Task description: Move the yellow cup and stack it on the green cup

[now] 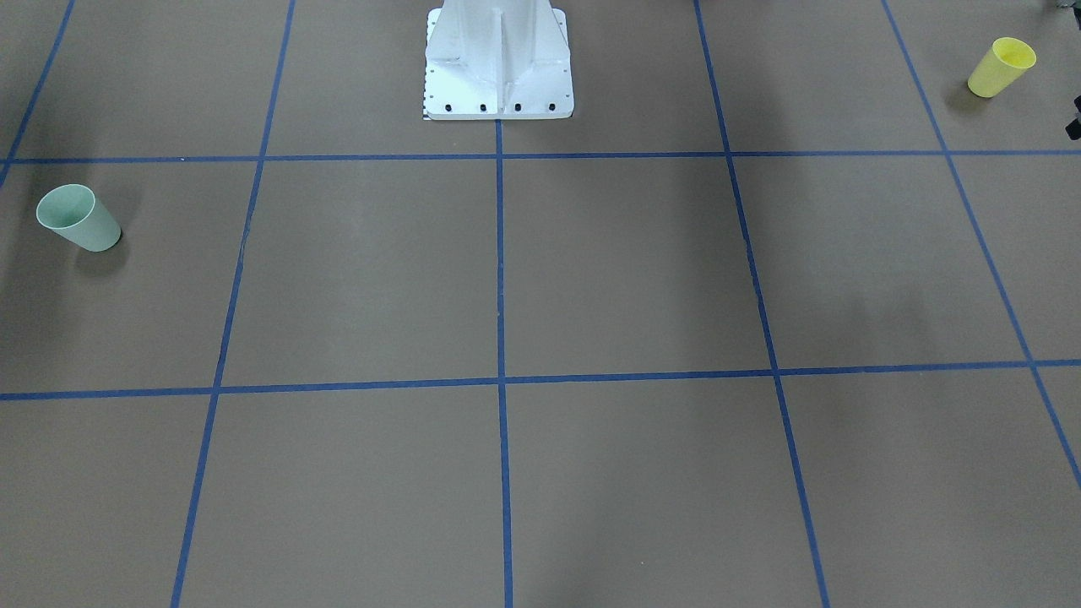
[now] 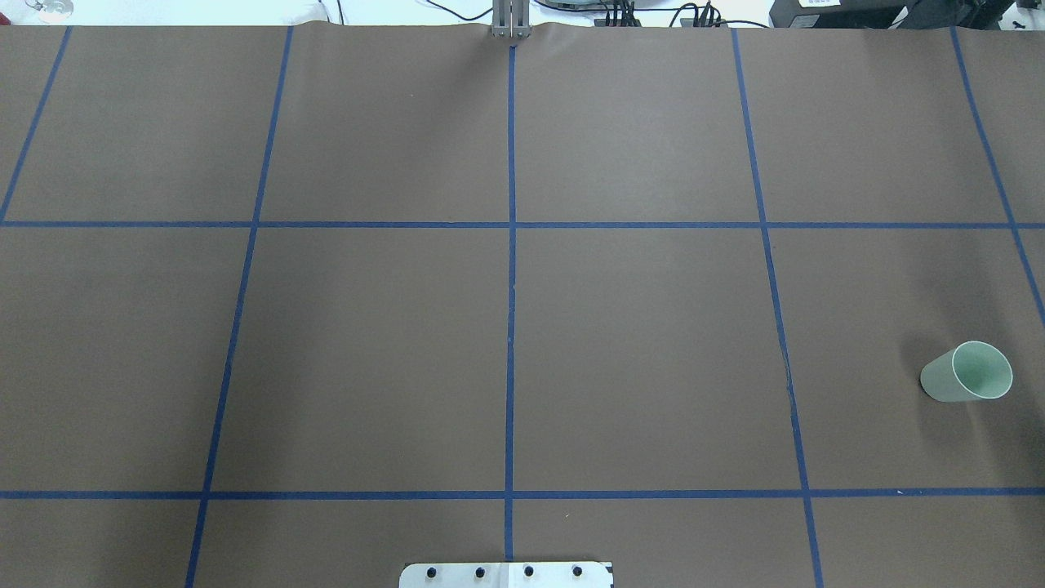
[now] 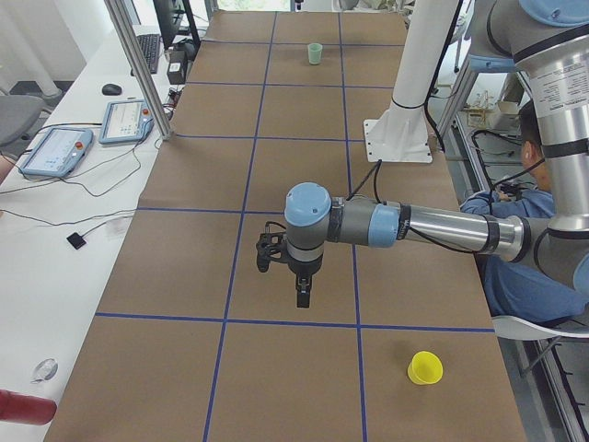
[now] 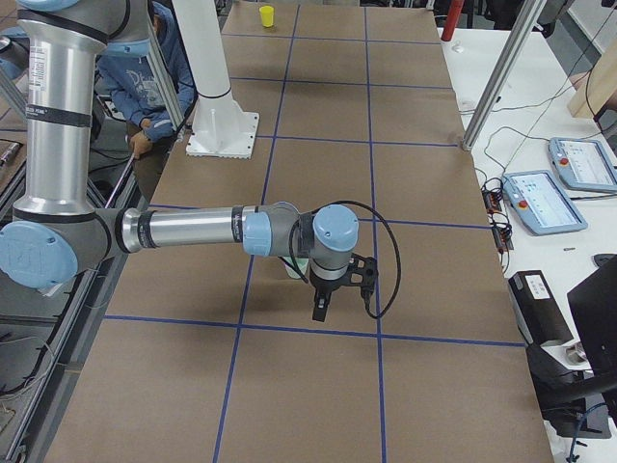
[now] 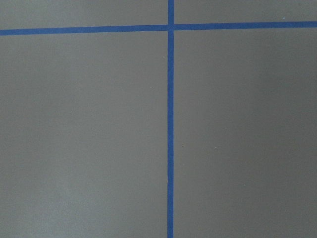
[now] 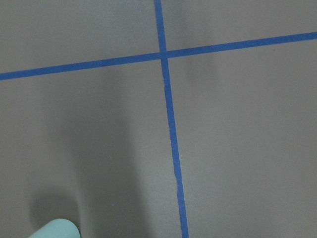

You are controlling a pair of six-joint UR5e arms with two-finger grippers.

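The yellow cup [image 1: 1002, 67] stands upright near the robot's side of the table, at its left end; the exterior left view has the yellow cup [image 3: 424, 367] in front. Far off at the other end stands the green cup [image 2: 967, 371], upright and empty. My left gripper [image 3: 302, 296] hangs above the table, apart from the yellow cup, towards the operators' side. My right gripper [image 4: 320, 309] hangs beside the green cup [image 4: 294, 267], which the arm partly hides. Whether either gripper is open or shut I cannot tell. The right wrist view catches only the green cup's base end.
The white robot base [image 1: 498, 59] stands at the middle of the robot's edge. Blue tape lines grid the brown table [image 2: 637, 351]. A person in blue [image 3: 502, 262] sits behind the robot. Teach pendants [image 4: 545, 201] and cables lie on the white side bench.
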